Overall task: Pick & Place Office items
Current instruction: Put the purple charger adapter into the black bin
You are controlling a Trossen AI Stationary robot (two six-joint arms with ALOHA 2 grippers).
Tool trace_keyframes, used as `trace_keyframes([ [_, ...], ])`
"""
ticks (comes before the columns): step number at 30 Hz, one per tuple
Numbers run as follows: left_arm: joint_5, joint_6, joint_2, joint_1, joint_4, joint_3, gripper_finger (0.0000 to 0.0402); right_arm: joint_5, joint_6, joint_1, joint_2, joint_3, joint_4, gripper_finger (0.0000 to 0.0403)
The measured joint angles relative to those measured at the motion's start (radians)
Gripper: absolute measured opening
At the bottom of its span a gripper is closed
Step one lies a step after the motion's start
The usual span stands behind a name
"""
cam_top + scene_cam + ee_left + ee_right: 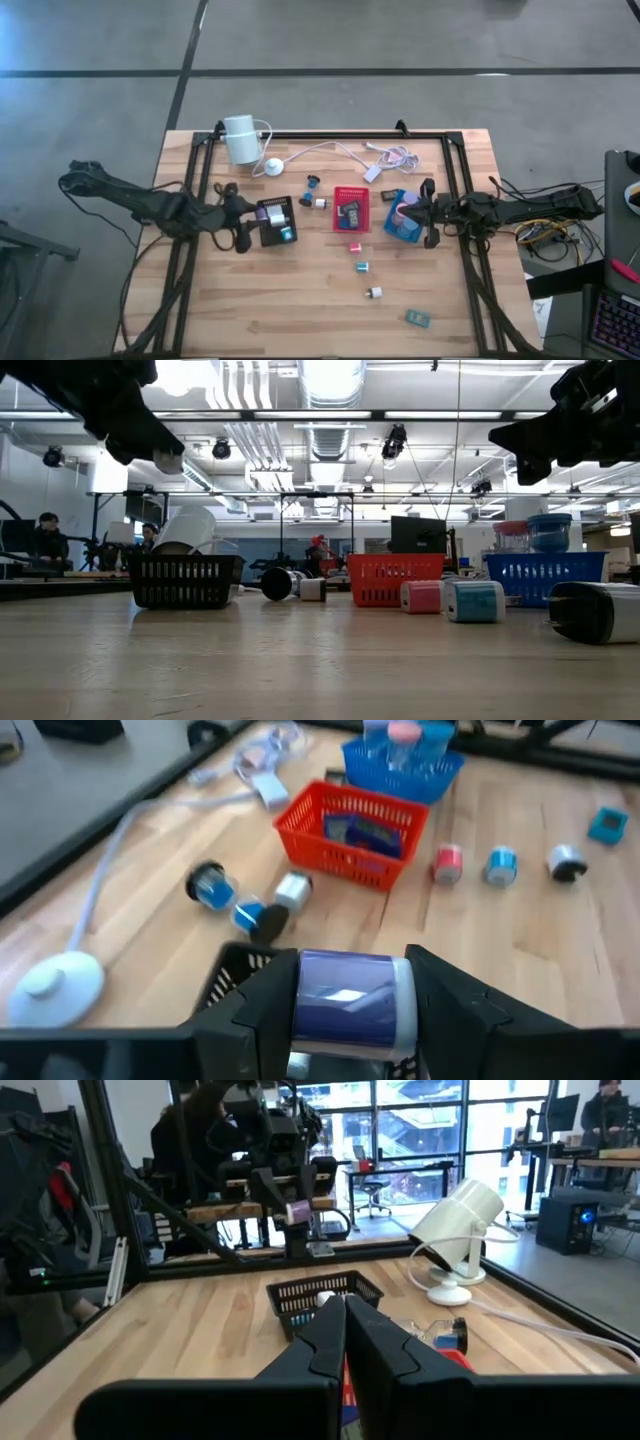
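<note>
Over the black tray (pixel 232 982), left pincer (pixel 345 1005) grips a purple block (pixel 345 995).

Three trays (pixel 351 209) in a row mid-table, loose office items (pixel 364 266) in front.

Grey concrete floor (pixel 330 40) surrounds the wooden surface (pixel 300 300); beyond it, ceiling lights (pixel 330 375), ducts, tall windows (pixel 420 1130) and desks.
</note>
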Motion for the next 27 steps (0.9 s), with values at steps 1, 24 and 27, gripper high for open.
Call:
trace_keyframes([
  [1,0.014,-0.006,0.02,0.002,-0.001,0.005,0.0167,0.0,-0.001,0.0,0.0,0.0,0.0,0.0008],
  [24,0.23,-0.005,0.388,0.182,-0.005,0.054,0.0167,0.001,0.002,0.0,0.0,0.0,0.0,0.0008],
  [27,0.256,0.009,0.429,0.19,-0.004,0.054,0.0167,0.001,0.003,0.0,0.0,0.0,0.0,0.0008],
])
